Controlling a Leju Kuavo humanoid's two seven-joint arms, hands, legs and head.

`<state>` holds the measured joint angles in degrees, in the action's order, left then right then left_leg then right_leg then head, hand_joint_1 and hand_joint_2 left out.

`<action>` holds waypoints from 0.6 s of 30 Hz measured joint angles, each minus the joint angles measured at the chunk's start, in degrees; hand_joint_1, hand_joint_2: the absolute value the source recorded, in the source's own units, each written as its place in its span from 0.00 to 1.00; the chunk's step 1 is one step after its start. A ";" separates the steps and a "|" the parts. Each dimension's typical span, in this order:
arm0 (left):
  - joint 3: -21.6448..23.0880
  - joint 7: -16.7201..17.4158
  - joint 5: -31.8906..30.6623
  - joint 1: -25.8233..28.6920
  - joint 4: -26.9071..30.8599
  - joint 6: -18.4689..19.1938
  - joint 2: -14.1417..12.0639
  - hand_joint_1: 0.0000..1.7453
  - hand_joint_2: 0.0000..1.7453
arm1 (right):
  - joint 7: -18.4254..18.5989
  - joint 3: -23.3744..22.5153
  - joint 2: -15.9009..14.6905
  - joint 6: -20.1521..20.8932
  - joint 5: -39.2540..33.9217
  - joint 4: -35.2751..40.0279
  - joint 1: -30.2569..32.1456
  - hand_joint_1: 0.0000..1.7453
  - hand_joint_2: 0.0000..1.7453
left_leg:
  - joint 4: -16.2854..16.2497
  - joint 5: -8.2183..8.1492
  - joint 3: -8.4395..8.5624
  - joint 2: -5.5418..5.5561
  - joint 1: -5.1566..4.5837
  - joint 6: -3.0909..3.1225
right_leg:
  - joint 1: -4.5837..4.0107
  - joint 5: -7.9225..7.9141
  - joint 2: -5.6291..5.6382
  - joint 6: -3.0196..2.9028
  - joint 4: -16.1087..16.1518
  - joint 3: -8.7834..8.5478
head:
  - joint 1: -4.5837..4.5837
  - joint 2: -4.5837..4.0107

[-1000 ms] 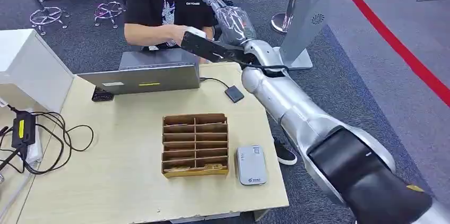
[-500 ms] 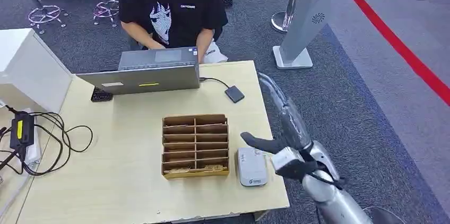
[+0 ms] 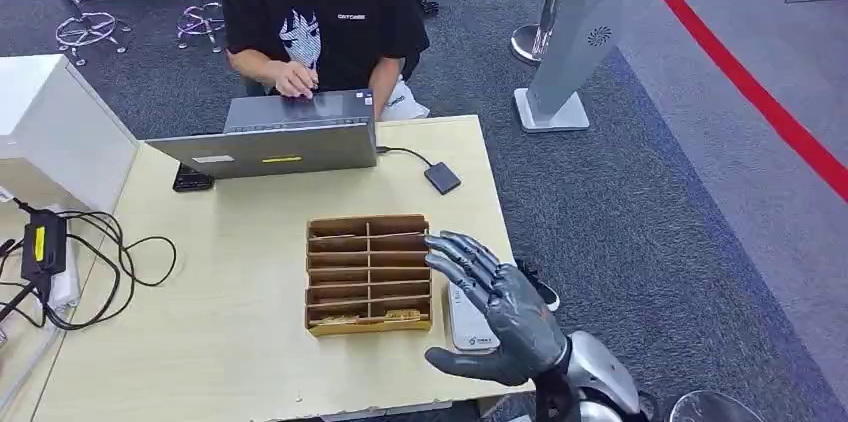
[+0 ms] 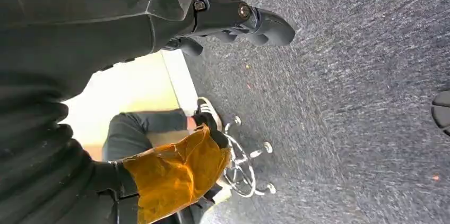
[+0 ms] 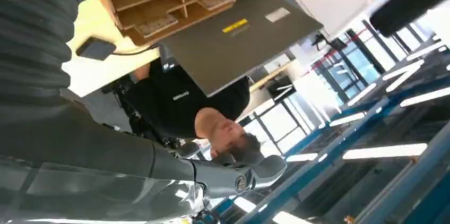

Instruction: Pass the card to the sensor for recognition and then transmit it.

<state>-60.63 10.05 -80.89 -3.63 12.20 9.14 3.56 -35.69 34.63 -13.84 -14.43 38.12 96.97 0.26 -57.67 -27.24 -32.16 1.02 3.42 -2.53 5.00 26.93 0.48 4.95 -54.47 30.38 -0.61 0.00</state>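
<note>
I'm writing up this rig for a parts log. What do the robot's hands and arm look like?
In the head view the right hand is dark grey and glossy, with segmented fingers, joined to a silver wrist. The left hand in its wrist view is black with small metal pins showing at the finger pivots, behind a dark ribbed cover.

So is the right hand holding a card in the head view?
No, the right hand hovers over the sensor with fingers spread and nothing in them.

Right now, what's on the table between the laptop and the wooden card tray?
Nothing: in the head view, bare tabletop runs from the laptop to the wooden card tray. The small black box on a cable lies off to the side.
</note>
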 joint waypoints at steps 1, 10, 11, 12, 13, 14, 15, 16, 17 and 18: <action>0.00 -0.02 -0.13 -0.08 0.00 0.09 0.00 0.00 1.00 | 1.03 1.62 0.00 -0.66 1.14 -1.42 -0.90 0.00 1.00 | 0.00 0.00 0.02 0.01 0.00 0.00 | 0.00 0.00 0.00 0.00 0.00 -0.02 | 0.02 0.00; 0.00 0.00 -1.16 -0.47 0.00 0.35 0.04 0.00 1.00 | 7.96 14.34 1.38 -5.99 6.71 -16.28 -7.94 0.00 1.00 | 0.00 0.01 0.04 0.03 0.00 0.00 | 0.00 0.00 -0.02 0.00 -0.02 -0.06 | 0.02 0.00; 0.00 0.00 -1.29 -0.48 0.00 0.35 0.07 0.00 1.00 | 9.06 15.14 1.64 -6.98 7.71 -17.62 -8.44 0.00 1.00 | 0.00 0.01 0.05 0.03 0.00 0.00 | 0.00 0.00 -0.01 0.00 -0.02 -0.05 | 0.02 0.00; 0.00 0.00 -1.40 -0.51 0.00 0.35 0.07 0.00 1.00 | 10.20 16.05 2.05 -8.14 8.71 -19.46 -9.20 0.00 1.00 | 0.00 0.00 0.05 0.03 0.00 0.00 | 0.00 0.00 -0.01 0.00 -0.01 -0.06 | 0.02 0.00; 0.00 0.00 -1.46 -0.53 0.00 0.35 0.07 0.00 1.00 | 11.04 16.72 2.32 -8.98 9.49 -20.85 -9.81 0.00 1.00 | 0.00 0.00 0.05 0.03 0.00 0.00 | 0.00 0.00 -0.02 0.00 -0.01 -0.06 | 0.02 0.00; 0.00 0.00 -1.57 -0.53 0.00 0.35 0.07 0.00 1.00 | 11.90 17.43 2.62 -9.92 10.20 -22.30 -10.40 0.00 1.00 | 0.00 0.00 0.05 0.03 0.00 0.00 | 0.00 0.01 -0.02 0.00 -0.01 -0.06 | 0.02 0.00; 0.00 0.00 -1.57 -0.52 0.00 0.35 0.07 0.00 1.00 | 12.55 17.88 2.93 -10.49 10.58 -23.50 -10.89 0.00 1.00 | 0.00 0.00 0.05 0.03 0.00 0.00 | 0.00 0.00 -0.02 0.00 -0.01 -0.06 | 0.00 0.00; 0.00 0.00 -1.60 -0.53 0.00 0.35 0.07 0.00 1.00 | 13.22 18.31 3.28 -10.99 10.90 -24.86 -11.30 0.00 1.00 | 0.00 0.00 0.05 0.03 0.00 0.00 | 0.00 0.00 -0.02 0.00 -0.01 -0.06 | 0.02 0.00; 0.00 0.00 -1.66 -0.53 0.00 0.35 0.07 0.00 1.00 | 13.62 18.62 3.50 -11.36 11.12 -25.92 -11.68 0.00 1.00 | 0.00 0.00 0.05 0.03 0.00 0.00 | 0.00 0.00 -0.02 0.00 -0.01 -0.06 | 0.02 0.00; 0.00 0.00 -1.75 -0.52 0.00 0.37 0.07 0.00 1.00 | 13.94 18.86 3.78 -11.67 11.23 -26.99 -11.98 0.00 1.00 | 0.00 0.00 0.05 0.03 0.00 0.00 | 0.00 0.00 -0.02 0.00 -0.01 -0.06 | 0.02 0.00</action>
<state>-60.63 10.05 -82.64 -4.16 12.20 9.51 3.63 -21.75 53.48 -10.05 -26.10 49.35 69.98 -11.72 -57.67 -27.24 -32.11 1.05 3.42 -2.53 5.00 26.94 0.46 4.95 -54.48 30.33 -0.59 0.00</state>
